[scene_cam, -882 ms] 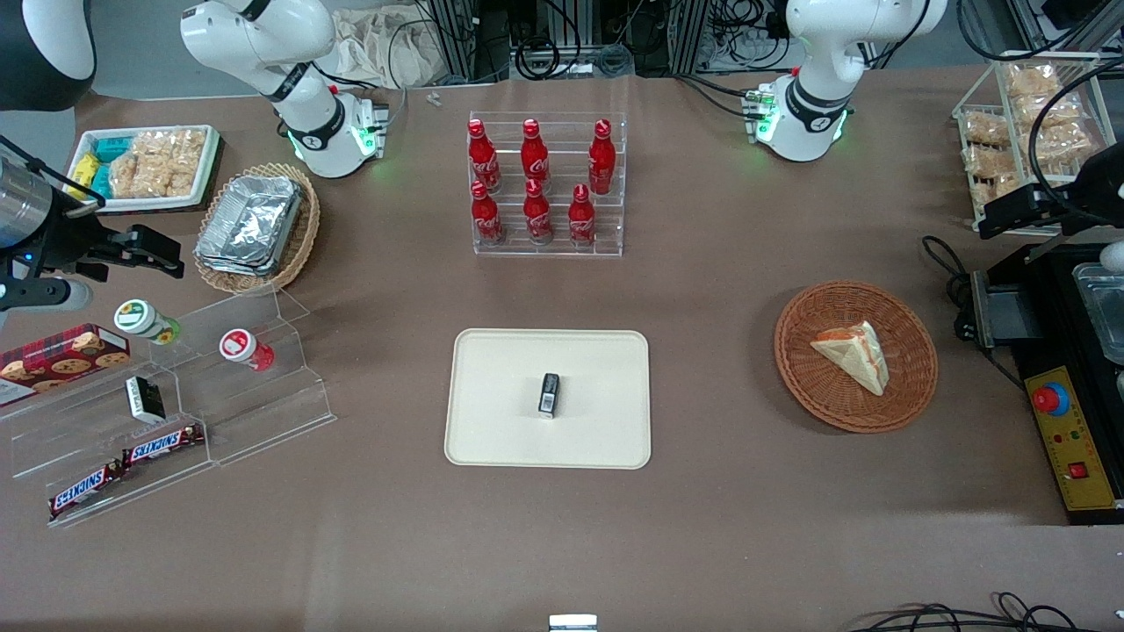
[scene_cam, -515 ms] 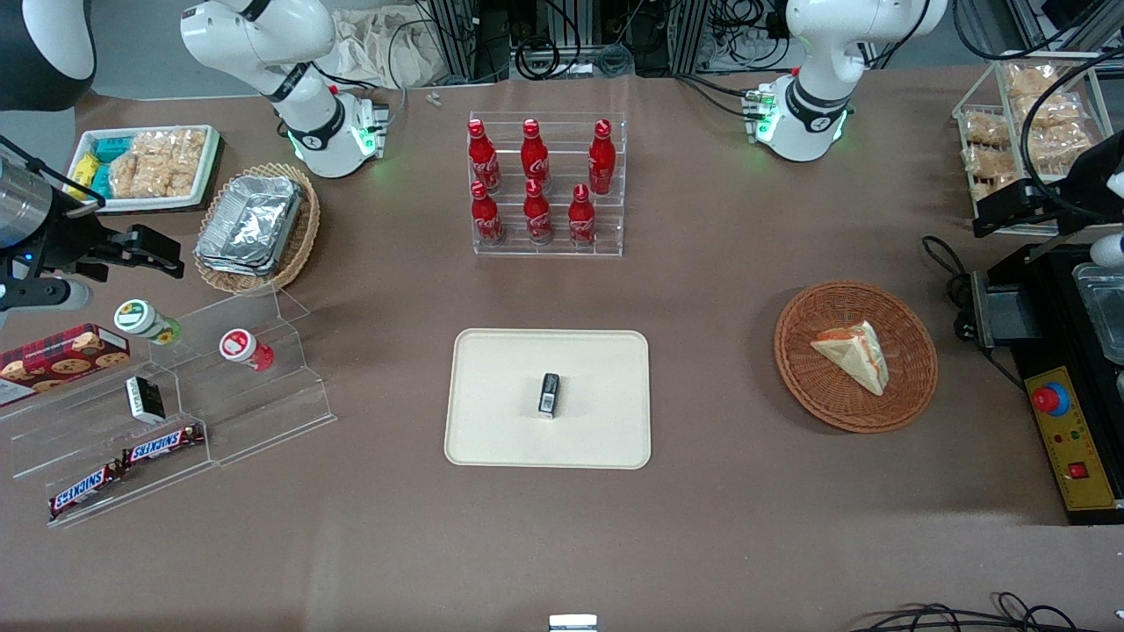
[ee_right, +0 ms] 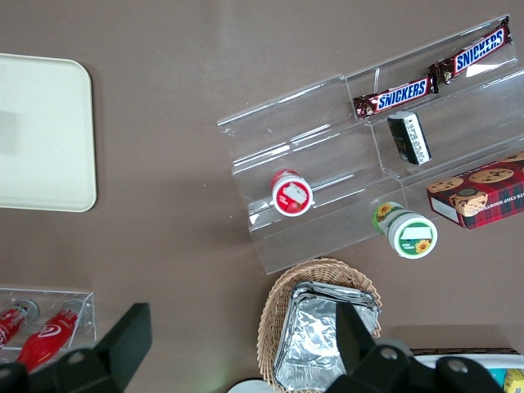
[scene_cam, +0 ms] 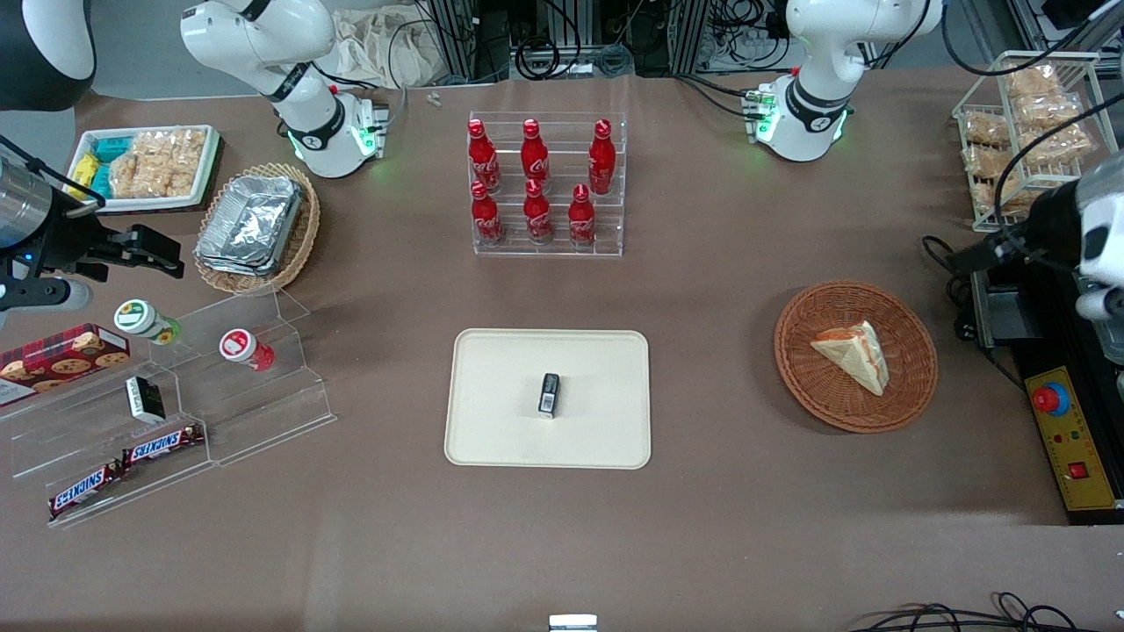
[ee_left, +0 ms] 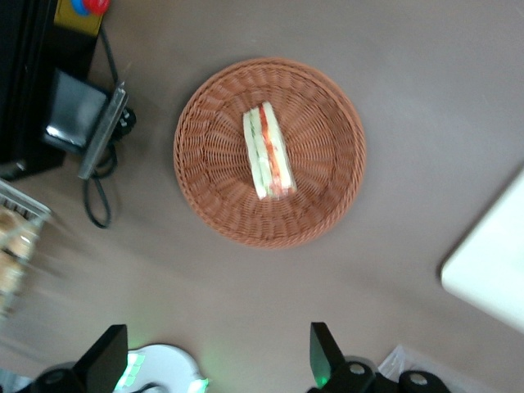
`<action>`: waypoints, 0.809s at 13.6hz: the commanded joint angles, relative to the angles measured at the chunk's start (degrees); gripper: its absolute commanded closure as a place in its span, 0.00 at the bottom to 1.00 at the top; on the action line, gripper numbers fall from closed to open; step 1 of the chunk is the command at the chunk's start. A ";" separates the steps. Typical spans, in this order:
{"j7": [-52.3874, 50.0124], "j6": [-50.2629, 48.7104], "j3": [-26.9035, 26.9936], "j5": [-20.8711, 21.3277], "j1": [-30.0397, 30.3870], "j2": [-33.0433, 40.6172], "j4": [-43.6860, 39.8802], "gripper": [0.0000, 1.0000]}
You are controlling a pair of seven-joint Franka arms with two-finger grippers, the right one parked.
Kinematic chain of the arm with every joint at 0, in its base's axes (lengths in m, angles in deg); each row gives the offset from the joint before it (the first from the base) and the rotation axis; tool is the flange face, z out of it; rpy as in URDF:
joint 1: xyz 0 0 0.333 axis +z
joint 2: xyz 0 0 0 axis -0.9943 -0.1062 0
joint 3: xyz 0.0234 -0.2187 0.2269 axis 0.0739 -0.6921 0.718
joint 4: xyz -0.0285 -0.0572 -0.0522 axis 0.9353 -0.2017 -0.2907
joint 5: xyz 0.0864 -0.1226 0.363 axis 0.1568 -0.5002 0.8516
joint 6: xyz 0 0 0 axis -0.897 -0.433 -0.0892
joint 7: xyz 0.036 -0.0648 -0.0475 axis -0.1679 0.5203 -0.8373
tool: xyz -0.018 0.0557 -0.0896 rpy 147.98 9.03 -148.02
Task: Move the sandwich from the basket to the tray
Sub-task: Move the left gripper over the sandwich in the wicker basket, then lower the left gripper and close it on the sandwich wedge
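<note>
The sandwich, a white wedge with orange and green filling, lies in the round reddish-brown basket. The cream tray lies nearer the table's middle and holds only a small black packet. My left gripper hangs high over the table beside the basket, toward the working arm's end and slightly farther from the front camera. It is open wide and holds nothing. In the wrist view the basket and sandwich lie ahead of the fingertips, well apart from them.
A black control box with a red button and cables sit close to the basket. A wire rack of snack bags stands farther back. Cola bottles fill a clear rack. A foil-filled tan basket and an acrylic shelf lie toward the parked arm's end.
My left gripper has swung in from the table's end toward the basket and nearer the front camera. The sandwich, basket and tray have not moved.
</note>
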 commanded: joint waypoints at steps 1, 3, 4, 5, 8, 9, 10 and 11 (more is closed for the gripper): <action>-9.72 10.73 -0.02 0.87 -0.04 0.81 10.81 0.00; -15.33 20.83 -0.11 0.87 -0.39 0.37 18.89 0.00; -16.49 26.10 -0.11 0.87 -0.48 0.19 23.20 0.00; -17.12 31.55 -0.11 0.78 -0.48 0.02 27.59 0.00; -19.31 41.08 -0.02 0.78 -0.04 -3.57 32.99 0.00; -20.62 43.62 -0.02 0.78 -0.04 -5.59 33.00 0.00; -22.12 46.52 -0.02 0.78 -0.04 -7.70 33.08 0.00; -23.00 48.72 -0.02 0.78 -0.13 -9.37 33.17 0.00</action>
